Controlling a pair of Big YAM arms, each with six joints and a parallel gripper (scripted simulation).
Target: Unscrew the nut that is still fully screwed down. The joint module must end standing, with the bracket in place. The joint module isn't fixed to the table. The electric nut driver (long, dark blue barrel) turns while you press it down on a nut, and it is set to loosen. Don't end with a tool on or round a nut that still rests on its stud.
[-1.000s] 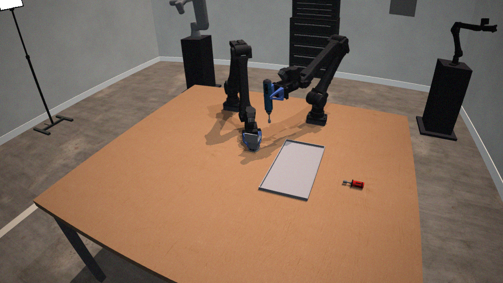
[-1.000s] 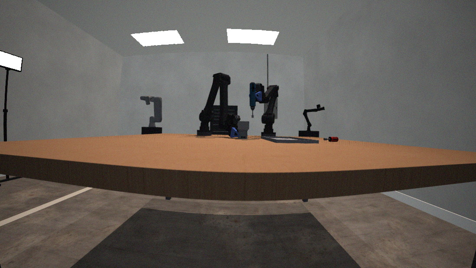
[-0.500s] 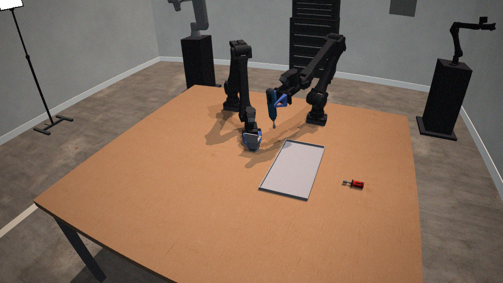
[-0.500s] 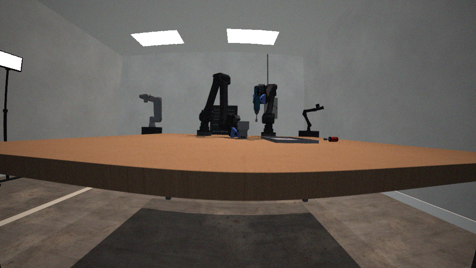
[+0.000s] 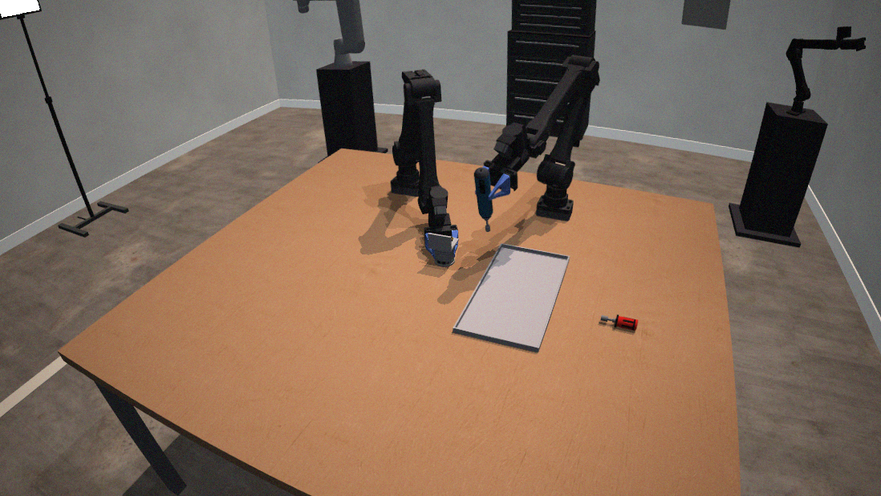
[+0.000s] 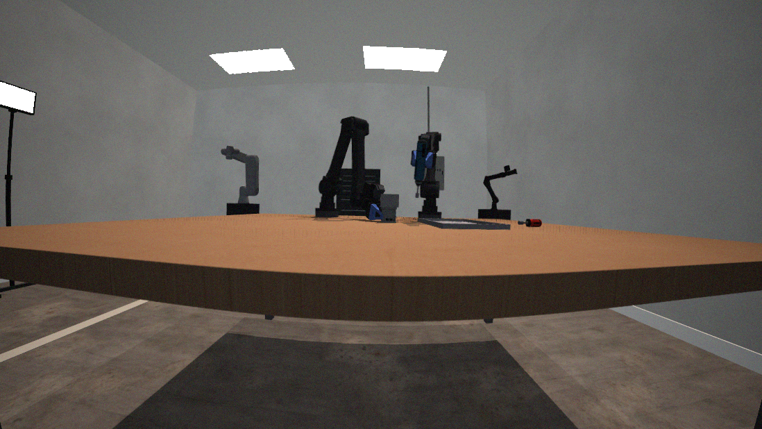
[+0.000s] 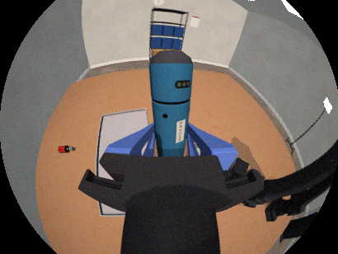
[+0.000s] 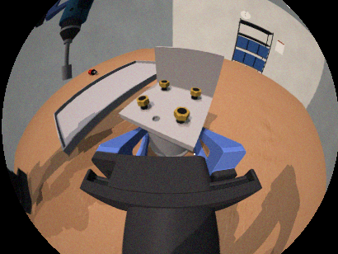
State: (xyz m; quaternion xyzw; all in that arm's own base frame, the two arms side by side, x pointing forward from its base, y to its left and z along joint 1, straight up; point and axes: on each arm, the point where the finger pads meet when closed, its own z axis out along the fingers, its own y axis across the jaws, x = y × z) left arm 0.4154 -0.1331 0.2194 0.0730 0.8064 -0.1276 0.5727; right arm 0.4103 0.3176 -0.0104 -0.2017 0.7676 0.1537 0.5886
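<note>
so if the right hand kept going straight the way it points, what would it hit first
the joint module between the fingers of the right hand, it seems; how close it sits to the palm is unclear
</note>
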